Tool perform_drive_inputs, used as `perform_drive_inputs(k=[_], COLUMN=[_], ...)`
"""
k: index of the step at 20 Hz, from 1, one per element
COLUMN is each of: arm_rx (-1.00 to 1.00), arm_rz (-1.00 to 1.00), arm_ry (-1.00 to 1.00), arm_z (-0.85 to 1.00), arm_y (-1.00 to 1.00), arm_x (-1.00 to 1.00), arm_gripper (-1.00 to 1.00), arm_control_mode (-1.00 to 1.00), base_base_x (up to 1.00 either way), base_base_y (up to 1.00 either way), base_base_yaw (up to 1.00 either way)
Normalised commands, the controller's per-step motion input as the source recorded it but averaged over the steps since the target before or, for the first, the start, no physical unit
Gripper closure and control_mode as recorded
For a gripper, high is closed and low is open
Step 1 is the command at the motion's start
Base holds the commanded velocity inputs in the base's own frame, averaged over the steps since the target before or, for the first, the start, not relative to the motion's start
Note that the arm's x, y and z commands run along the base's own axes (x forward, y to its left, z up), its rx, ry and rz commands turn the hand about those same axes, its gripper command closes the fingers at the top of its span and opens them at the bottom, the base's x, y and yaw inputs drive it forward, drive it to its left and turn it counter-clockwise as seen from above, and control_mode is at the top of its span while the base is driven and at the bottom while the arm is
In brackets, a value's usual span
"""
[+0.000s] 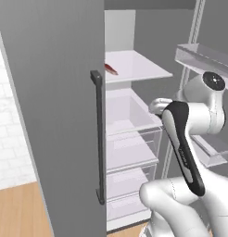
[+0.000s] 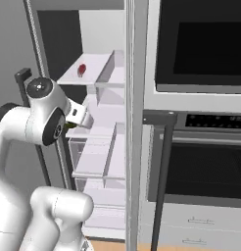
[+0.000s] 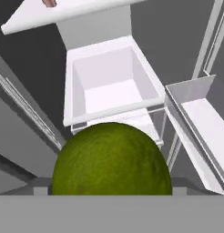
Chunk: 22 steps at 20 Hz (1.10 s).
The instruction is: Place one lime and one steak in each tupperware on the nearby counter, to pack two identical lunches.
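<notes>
lime (image 3: 111,159), round with no clear long axis, fills end effector (image 3: 111,193).

Open grey fridge door (image 1: 55,111) with dark vertical bar handle (image 1: 98,136) at left. Inside, white shelf (image 1: 134,65) carrying small red item (image 1: 110,69) at its left edge, clear drawers (image 1: 132,139) below. White robot arm (image 1: 190,139) rises lower right.
</notes>
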Motion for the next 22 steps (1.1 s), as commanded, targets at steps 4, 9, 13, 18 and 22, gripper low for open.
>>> perform_drive_inputs(k=[4,9,13,18,22], arm_rx=[0.0,0.0,0.0,0.0,0.0], arm_rz=[0.0,0.0,0.0,0.0,0.0], arm_ry=[0.0,0.0,0.0,0.0,0.0], arm_z=[0.0,0.0,0.0,0.0,0.0], arm_y=[0.0,0.0,0.0,0.0,0.0], arm_x=[0.0,0.0,0.0,0.0,0.0], arm_gripper=[1.0,1.0,1.0,1.0,1.0], arm_control_mode=[1.0,1.0,1.0,1.0,1.0], base_base_x=[-1.0,-1.0,-1.0,-0.43,0.34], base_base_y=[0.0,-0.15,-0.54,-1.0,-1.0], base_base_yaw=[0.2,0.02,-0.04,-0.25,-0.29])
